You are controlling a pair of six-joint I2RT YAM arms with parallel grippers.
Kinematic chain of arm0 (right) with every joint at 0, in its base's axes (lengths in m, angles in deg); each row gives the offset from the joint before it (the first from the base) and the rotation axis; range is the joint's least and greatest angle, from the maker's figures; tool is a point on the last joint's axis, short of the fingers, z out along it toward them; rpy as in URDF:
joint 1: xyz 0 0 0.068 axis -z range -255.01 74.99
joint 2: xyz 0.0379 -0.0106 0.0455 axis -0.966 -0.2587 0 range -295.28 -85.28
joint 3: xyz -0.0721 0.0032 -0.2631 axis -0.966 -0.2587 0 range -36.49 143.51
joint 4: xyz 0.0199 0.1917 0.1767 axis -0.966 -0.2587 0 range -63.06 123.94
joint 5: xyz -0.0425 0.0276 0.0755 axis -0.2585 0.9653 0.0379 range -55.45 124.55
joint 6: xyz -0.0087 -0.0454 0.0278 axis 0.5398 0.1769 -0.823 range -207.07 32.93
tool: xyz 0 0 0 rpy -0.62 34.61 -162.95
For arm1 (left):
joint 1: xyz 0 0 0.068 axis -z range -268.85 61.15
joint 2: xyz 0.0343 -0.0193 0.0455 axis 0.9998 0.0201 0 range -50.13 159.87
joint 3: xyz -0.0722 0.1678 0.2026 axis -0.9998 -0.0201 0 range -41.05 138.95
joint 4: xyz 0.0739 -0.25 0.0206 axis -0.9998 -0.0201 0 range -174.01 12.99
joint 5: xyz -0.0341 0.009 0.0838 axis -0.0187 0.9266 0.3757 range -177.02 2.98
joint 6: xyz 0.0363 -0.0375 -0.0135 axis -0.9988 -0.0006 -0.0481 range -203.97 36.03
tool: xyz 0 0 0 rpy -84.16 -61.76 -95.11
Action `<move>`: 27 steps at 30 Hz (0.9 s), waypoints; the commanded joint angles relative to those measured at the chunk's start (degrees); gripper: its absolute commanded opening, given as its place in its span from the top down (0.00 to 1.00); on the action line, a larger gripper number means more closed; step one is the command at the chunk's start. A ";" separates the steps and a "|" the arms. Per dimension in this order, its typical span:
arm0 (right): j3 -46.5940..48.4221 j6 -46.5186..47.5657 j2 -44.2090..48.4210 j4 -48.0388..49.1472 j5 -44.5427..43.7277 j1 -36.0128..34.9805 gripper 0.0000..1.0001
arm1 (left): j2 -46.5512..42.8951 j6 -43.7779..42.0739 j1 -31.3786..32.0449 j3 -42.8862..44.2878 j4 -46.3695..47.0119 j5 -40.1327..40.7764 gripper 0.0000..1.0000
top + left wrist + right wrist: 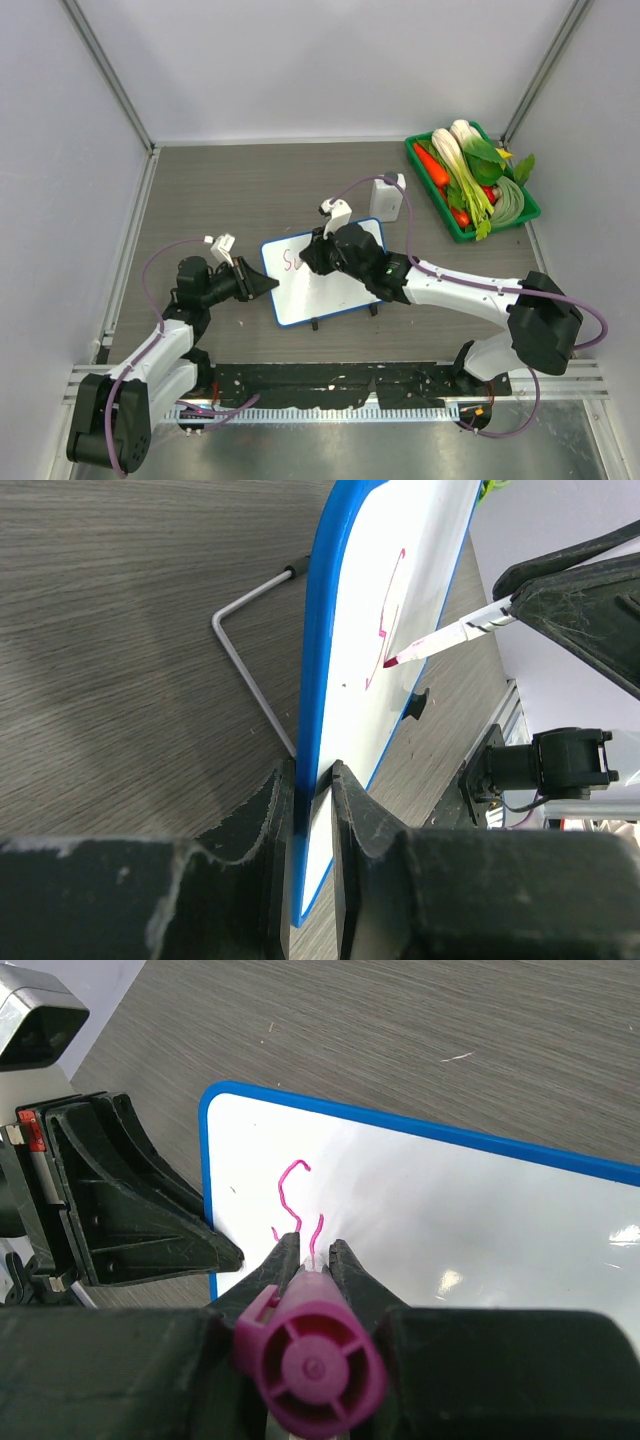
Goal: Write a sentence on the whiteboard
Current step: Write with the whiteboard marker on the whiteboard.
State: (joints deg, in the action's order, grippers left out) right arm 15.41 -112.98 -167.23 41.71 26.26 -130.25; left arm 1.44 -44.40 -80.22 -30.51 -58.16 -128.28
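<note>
Left jaws clamped the left rim of the whiteboard point(312, 290), which we found standing on the grey wood-grain counter point(240, 190), long axis left to right, face tilted toward the arms. Right jaws gripped a magenta marker point(310, 1365), tip at the first strokes of the sentence point(286, 1185). Beyond: white bottle point(388, 197), green vegetable tray point(457, 236), white walls point(330, 60).

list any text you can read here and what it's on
"S" in magenta handwriting on the whiteboard, followed by one short stroke that is not yet a readable letter.
Nothing else: the white bottle and the green tray show no label that can be read.
</note>
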 commanded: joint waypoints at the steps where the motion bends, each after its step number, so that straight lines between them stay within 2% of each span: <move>1: 0.74 0.16 2.15 1.72 -2.34 0.14 0.99 | -0.86 -0.99 0.08 -0.09 1.63 0.65 1.00; 27: 2.86 0.60 2.06 2.43 -9.10 0.14 0.99 | -1.56 -1.08 -0.01 -0.17 1.28 0.91 1.00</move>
State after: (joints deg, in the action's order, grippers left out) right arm 16.15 -112.94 -167.23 43.16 22.06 -130.32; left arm 1.05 -44.42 -80.22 -30.55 -58.20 -128.19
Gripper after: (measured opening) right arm 0.201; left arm 0.202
